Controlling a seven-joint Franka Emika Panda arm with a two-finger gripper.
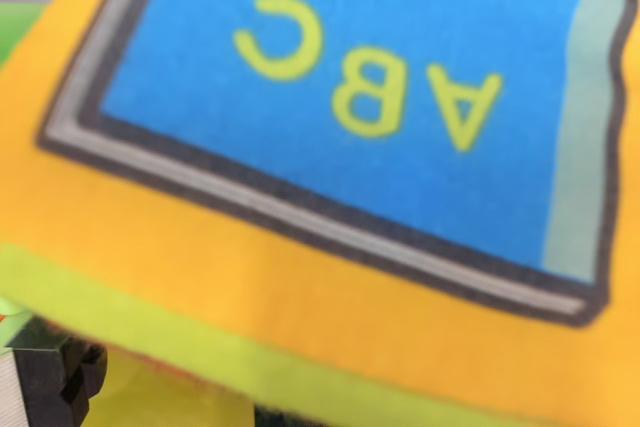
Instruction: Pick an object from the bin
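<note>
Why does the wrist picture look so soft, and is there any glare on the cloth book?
Wrist view: the cloth book fills the frame, very near the lens, so it is blurred; the ABC letters appear upside down but readable; lighting is even, no glare, no strong shadow.

A soft cloth book [330, 277] is filling almost the whole wrist view, lying very close to the lens and looking blurred. Its orange cover is running diagonally from the upper left to the lower right of the frame, with a lime-green edge band [170, 332] trailing along its lower side. A blue panel [400, 157] is sitting inside a grey and dark outline, and yellow letters "ABC" [370, 72] are showing upside down on it. A pale grey-green strip is bordering the panel at the right edge. At the lower left corner, a dark part of the claw [55, 382] is peeking in beneath the book, its state being unclear.
</note>
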